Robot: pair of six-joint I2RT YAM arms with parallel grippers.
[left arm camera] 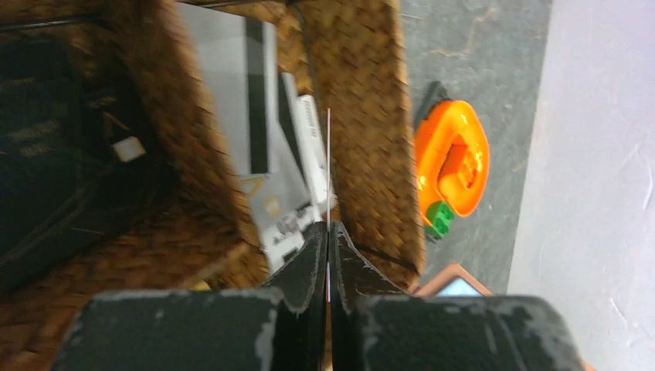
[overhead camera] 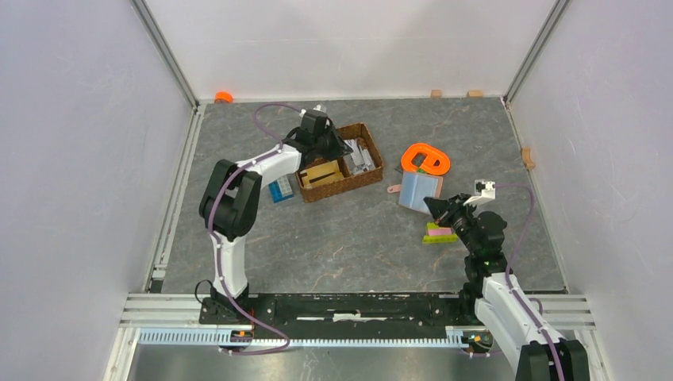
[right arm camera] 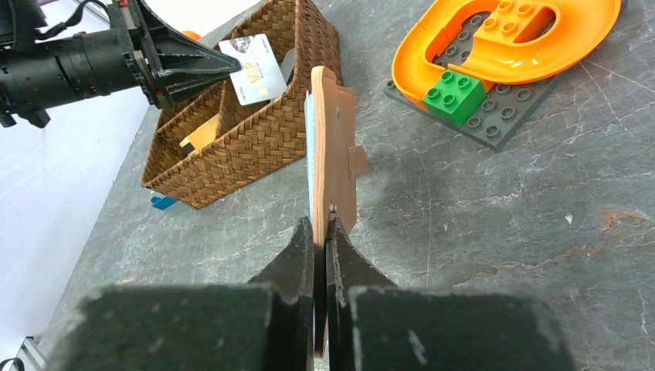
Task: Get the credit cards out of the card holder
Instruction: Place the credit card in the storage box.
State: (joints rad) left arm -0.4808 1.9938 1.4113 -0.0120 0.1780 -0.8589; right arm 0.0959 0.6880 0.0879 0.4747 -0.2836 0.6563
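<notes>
Right wrist: card holder [right arm camera: 337,147] roughly flat in right gripper [right arm camera: 320,229], long axis running away; left gripper [right arm camera: 215,66] pinching card [right arm camera: 259,73].

Woven basket [left arm camera: 363,139] blurred in the left wrist view, card holder [left arm camera: 457,281] there mostly hidden behind the left tool [left arm camera: 328,232].

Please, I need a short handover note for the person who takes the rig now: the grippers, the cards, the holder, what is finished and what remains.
Left gripper: shut on one card, held over the basket.
Right gripper: shut on the holder, gripping it by one edge so it lies roughly flat.
Done: several cards lie in one compartment of the basket.
Left: release the held card into the basket. Whether more remain in the holder cannot be seen, so check it.
</notes>
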